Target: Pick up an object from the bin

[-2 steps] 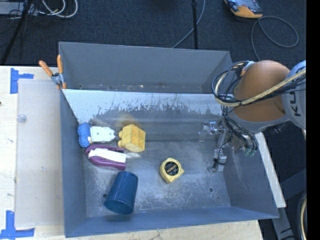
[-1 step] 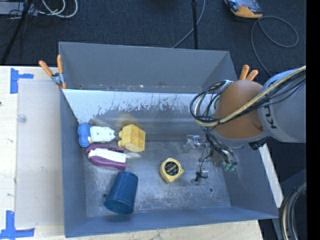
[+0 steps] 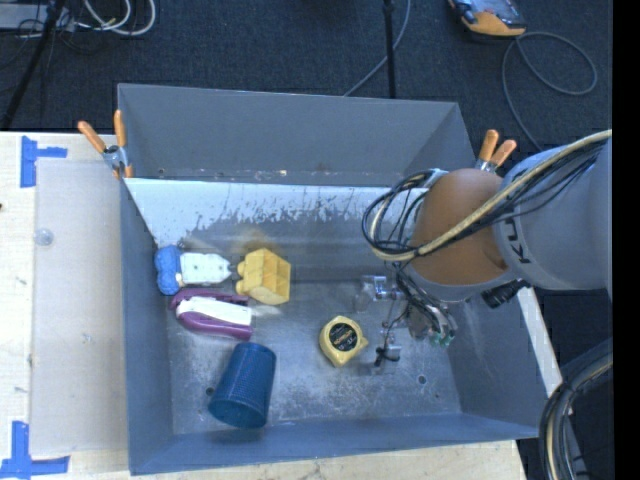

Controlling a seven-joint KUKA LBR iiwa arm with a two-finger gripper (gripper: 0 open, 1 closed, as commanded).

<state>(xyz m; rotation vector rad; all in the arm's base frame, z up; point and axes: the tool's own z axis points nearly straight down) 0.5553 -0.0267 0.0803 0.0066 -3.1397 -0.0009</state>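
My gripper (image 3: pixel 385 346) hangs low in the right part of the bin, its thin fingers pointing down close to the floor. Nothing shows between them. Just left of the fingers lies a small yellow tape measure (image 3: pixel 342 340) with a dark round face, apart from the gripper by a narrow gap.
On the bin's left side lie a yellow blocky toy (image 3: pixel 265 275), a white and blue figure (image 3: pixel 190 268), a purple and white brush-like thing (image 3: pixel 212 314) and a dark blue cup (image 3: pixel 244 385) on its side. The arm with its orange cover and cables reaches in from the right.
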